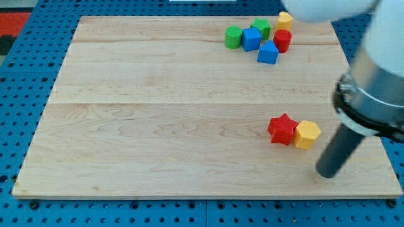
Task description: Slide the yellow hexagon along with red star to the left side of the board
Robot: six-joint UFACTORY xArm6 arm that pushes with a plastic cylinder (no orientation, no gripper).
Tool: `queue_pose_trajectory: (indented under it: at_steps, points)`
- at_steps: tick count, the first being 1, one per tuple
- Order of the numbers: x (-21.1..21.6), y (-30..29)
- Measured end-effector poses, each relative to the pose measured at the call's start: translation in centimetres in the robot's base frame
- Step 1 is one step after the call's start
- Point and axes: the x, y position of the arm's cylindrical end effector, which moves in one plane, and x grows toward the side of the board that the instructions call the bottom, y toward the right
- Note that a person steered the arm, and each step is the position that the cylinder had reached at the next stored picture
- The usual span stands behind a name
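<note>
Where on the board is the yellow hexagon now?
The yellow hexagon lies in the lower right part of the board, touching the red star on its left; my tip is just below-right of it.

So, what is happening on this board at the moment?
A robot arm pushes blocks with a dark rod. My tip sits just right of and below the yellow hexagon, not touching it. The hexagon touches the red star on its left. Both lie on the right part of the board, so the slide leftward is not done.
</note>
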Motion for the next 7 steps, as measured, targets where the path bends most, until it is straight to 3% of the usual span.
queue_pose_trajectory:
  at_steps: [2, 3, 6, 7]
  points:
    - [0.4, 2.7]
    - [-1.6, 4.3]
    - [-5.5, 0.1]
    - [-9.3, -5.6]
